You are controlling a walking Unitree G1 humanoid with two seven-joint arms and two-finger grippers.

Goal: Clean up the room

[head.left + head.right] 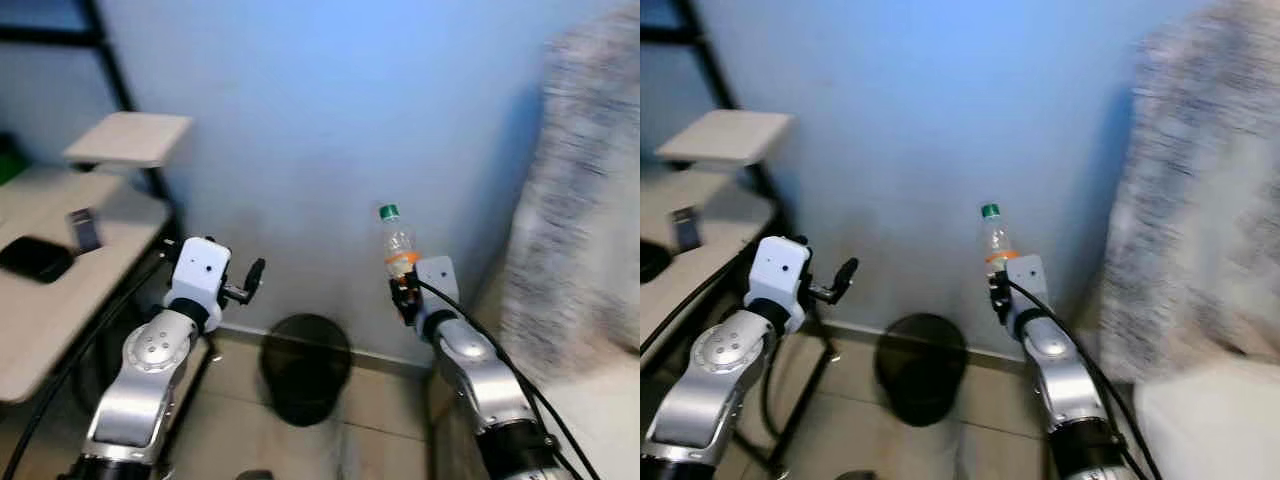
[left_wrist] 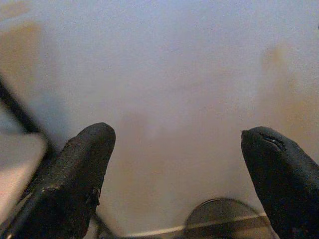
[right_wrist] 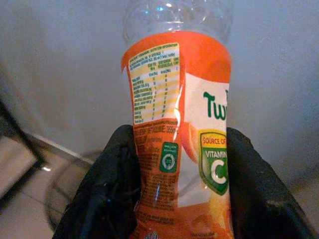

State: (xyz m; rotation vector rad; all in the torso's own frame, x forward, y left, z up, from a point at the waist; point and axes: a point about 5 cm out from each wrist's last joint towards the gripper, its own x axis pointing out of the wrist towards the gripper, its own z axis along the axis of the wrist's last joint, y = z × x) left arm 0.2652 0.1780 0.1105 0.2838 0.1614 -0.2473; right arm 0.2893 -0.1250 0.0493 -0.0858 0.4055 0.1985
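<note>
Blue wall (image 1: 330, 110), plain, closes the far side of the room; tiled floor (image 1: 385, 400) below it. Head views: black round waste bin (image 1: 305, 365) stands on the floor against the wall, between the two arms. Left, a light wooden desk (image 1: 60, 300) on a black frame, bearing a dark flat object (image 1: 35, 258) and a small upright item, too blurred to identify. Right, a grey speckled fabric mass (image 1: 585, 190), blurred. Right gripper (image 1: 403, 290), raised to the right of the bin and above it, holds a plastic bottle (image 1: 397, 240) upright, green cap up, orange label; presumably carried this way for dropping into the bin. Left gripper (image 1: 250, 280) is raised to the left of the bin, empty. Left wrist view: fingers (image 2: 75, 174) spread wide apart, nothing between them; wall ahead, bin rim low. Right wrist view: fingers (image 3: 107, 184) clamped on either side of the bottle's labelled waist, which dents slightly under the squeeze; bin faintly visible beyond on the floor.
</note>
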